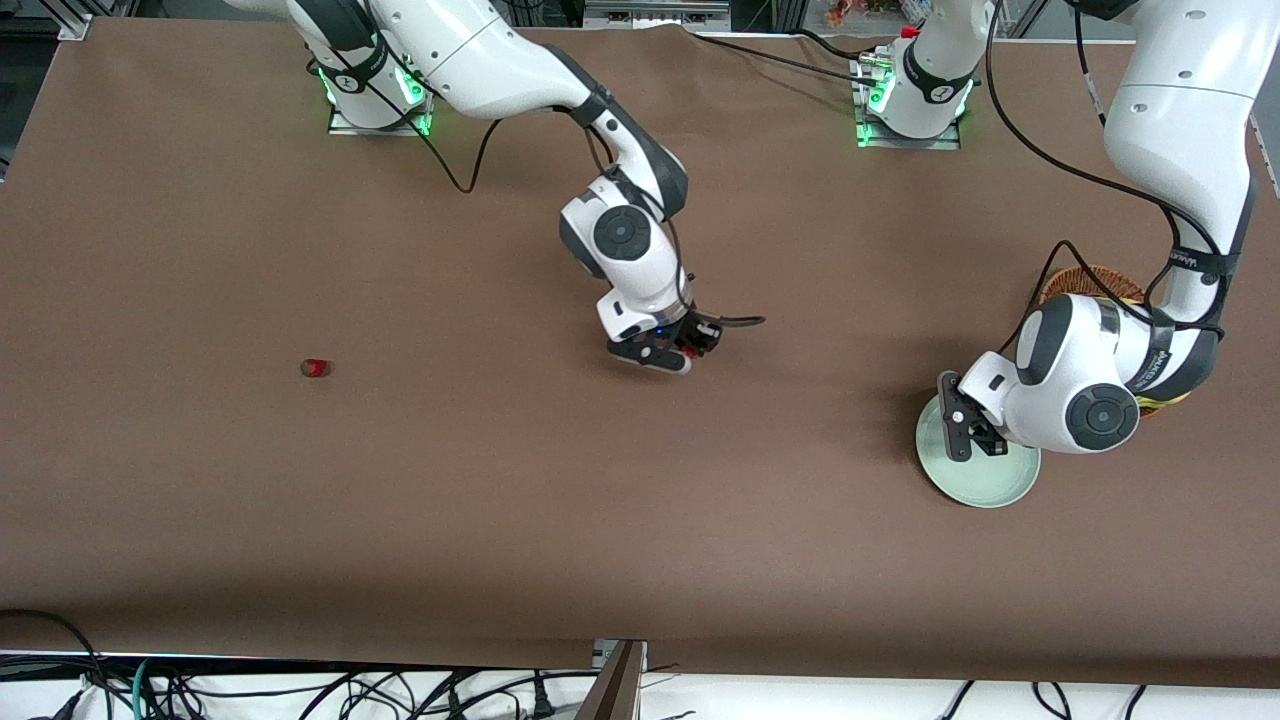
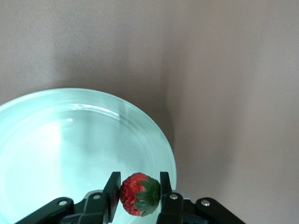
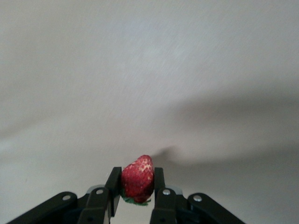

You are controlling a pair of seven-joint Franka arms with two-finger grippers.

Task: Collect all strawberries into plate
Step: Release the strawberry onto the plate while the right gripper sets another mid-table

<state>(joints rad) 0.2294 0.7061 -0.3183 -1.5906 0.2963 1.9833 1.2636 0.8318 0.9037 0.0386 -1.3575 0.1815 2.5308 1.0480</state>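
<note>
A wide brown worktop (image 1: 400, 500) fills the room's middle under even light, with black cables (image 1: 300, 690) tangled along a white strip at its near edge and metal framing past its upper edge.

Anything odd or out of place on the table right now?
Nothing damaged or spilled. One strawberry lies alone toward the right arm's end. The left hand holds a berry over the plate; the right hand grips another over bare table.

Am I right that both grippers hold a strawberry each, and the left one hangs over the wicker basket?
Not quite. In the left wrist view the left gripper, shut on a strawberry, hangs over the plate, not the basket. The right gripper does hold a second strawberry.
</note>
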